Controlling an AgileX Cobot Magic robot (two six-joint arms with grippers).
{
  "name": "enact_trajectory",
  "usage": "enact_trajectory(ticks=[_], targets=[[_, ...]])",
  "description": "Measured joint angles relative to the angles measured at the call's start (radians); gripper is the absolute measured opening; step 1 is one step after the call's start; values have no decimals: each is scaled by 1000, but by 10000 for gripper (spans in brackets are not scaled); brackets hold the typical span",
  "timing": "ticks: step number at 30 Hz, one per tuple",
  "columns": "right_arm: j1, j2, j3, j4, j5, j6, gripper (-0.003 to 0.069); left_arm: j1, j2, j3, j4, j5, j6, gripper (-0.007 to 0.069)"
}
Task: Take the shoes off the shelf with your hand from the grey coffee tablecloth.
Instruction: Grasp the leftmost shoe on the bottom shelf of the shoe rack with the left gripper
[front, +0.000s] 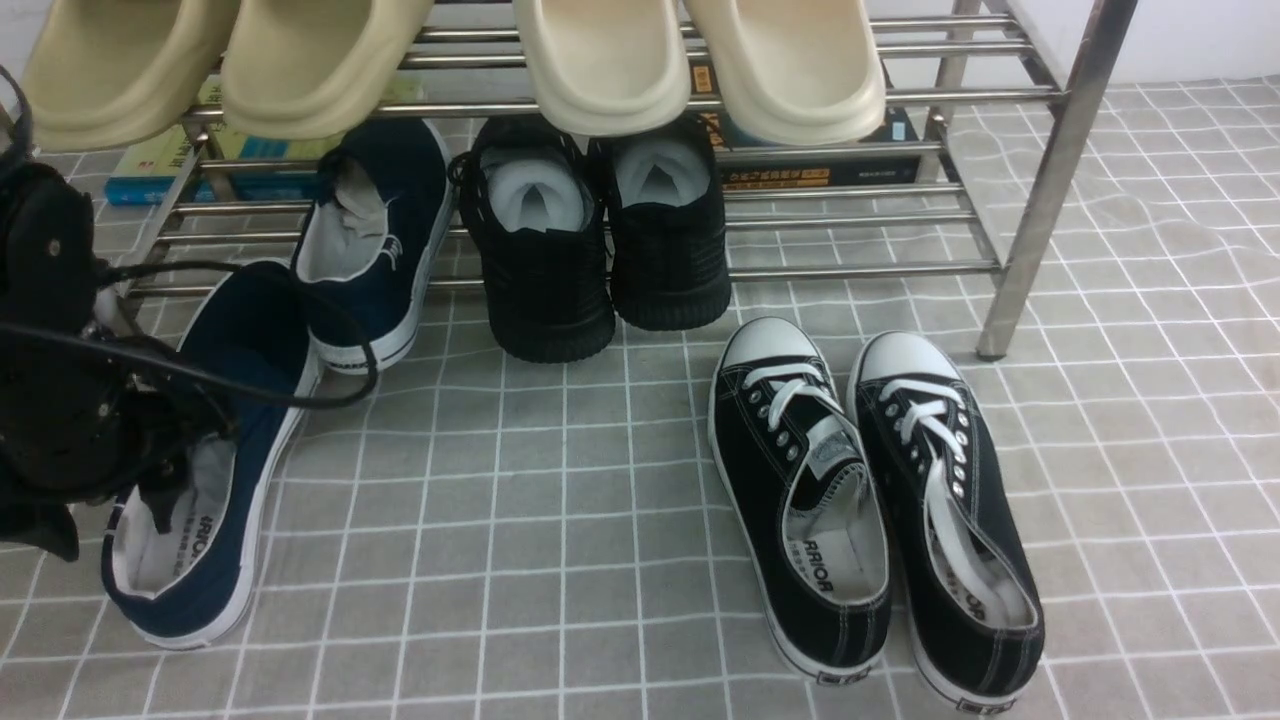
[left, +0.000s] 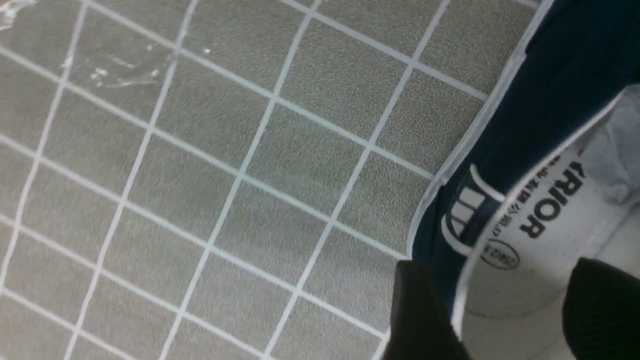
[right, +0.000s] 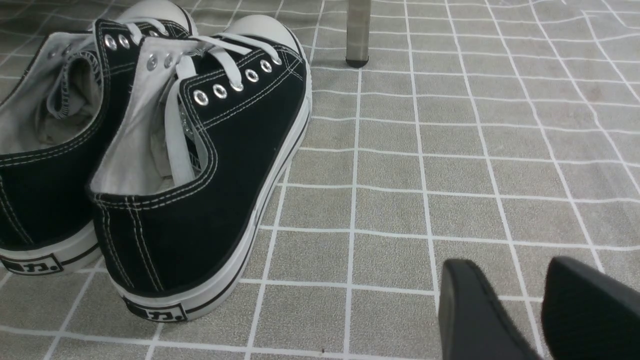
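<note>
One navy slip-on shoe (front: 235, 400) lies on the grey grid tablecloth (front: 560, 560) at the left, heel toward me. The other navy shoe (front: 385, 225) leans on the lower bars of the steel shelf (front: 850, 270), toe up. My left gripper (front: 150, 480) is at the near shoe's heel. In the left wrist view this gripper (left: 505, 310) is open, one finger (left: 415, 310) outside the shoe's (left: 545, 100) wall and the other (left: 600, 305) inside on the light lining. My right gripper (right: 520, 300) hangs open and empty over bare cloth (right: 400, 210); it does not show in the front view.
A pair of black-and-white lace-up sneakers (front: 870, 500) stands on the cloth at the right, close to my right gripper (right: 200, 175). Black mesh sneakers (front: 600, 240) sit on the lower tier. Cream slippers (front: 600, 60) hang off the upper tier. A shelf leg (front: 1040, 200) stands at the right.
</note>
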Motion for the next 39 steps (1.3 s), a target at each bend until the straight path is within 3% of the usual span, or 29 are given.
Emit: enact_trajectory(ticks=[3,6,8,11,16,22,28,34,39], targets=[[0,0,0,0,0,0,239,0,24,7,15,-14,3,388],[0,0,0,0,0,0,239,0,46,7,26,-10,3,250],[0,0,0,0,0,0,239,0,53,12,37,-1,3,115],[0,0,0,0,0,0,239,0,53,20,41,-1,3,48],[0,0,0,0,0,0,239,0,22,53,44,14,3,47],[0,0,0,1,0,0,239,0,-76,89,20,154,-15,46],[0,0,0,1,0,0,239,0,-116,89,45,159,-17,58],[0,0,0,0,0,0,239,0,-118,67,58,196,-19,206],[0,0,0,0,0,0,239,0,-119,-78,59,255,-4,318]])
